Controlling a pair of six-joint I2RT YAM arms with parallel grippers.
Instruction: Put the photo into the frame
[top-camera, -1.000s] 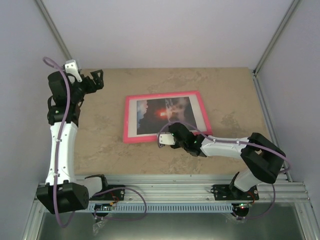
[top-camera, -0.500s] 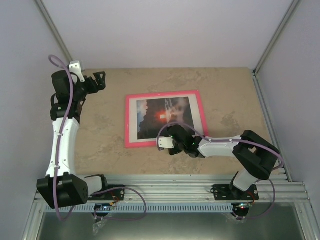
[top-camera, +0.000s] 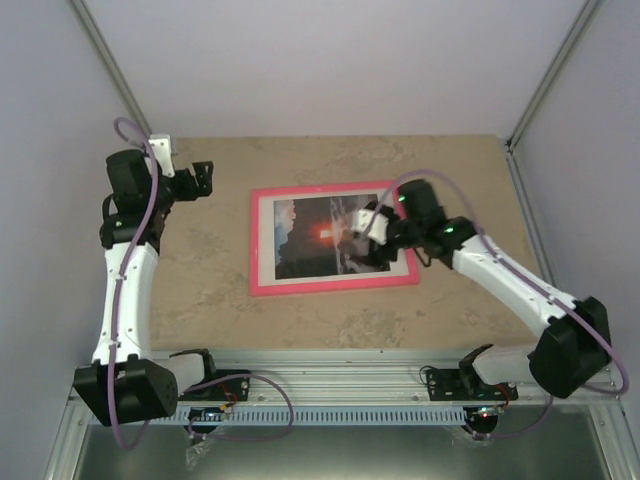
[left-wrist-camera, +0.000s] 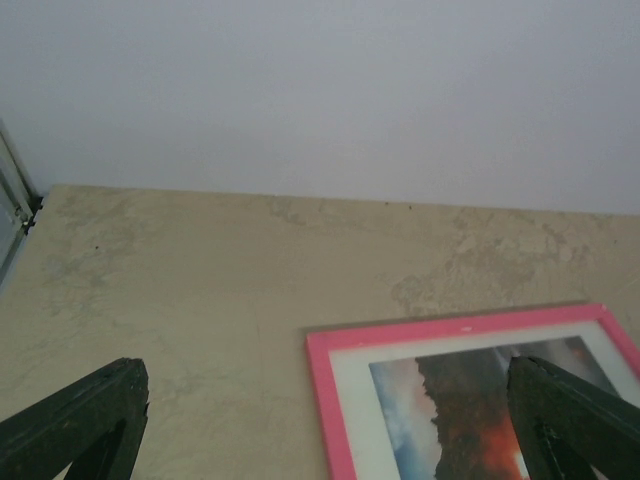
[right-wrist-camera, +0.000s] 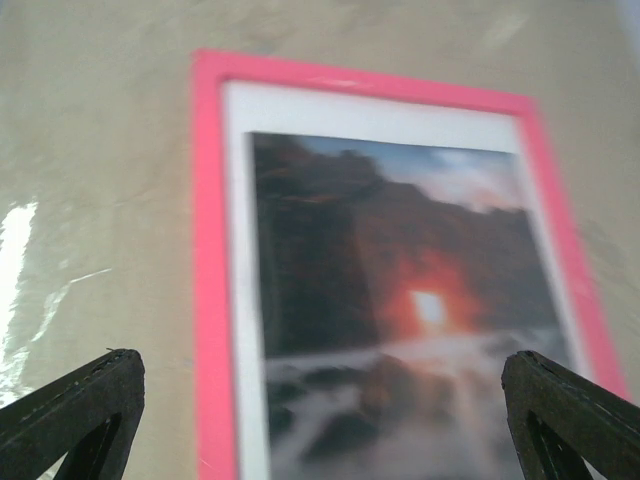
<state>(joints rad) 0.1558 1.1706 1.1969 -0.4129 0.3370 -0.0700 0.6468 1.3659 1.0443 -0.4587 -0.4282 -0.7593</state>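
Top cam: showing photo (top-camera: 315, 235) lying inside pink frame (top-camera: 330, 287) on table (top-camera: 215, 290), L gripper (top-camera: 200, 180) hovering left of frame, R gripper (top-camera: 368, 240) over photo's right end.
L wrist: showing L gripper (left-wrist-camera: 322, 368) jaws spread apart, empty, frame (left-wrist-camera: 460, 325) corner below.
R wrist: showing R gripper (right-wrist-camera: 318, 360) jaws spread wide, empty, above photo (right-wrist-camera: 380, 300).

I'm watching the overhead cam looking down from behind the rig. Left wrist cam's peering out from high up past the left gripper (top-camera: 203, 180), right one's hovering closer; all three are sharing the frame (top-camera: 320, 289) ahead of it.
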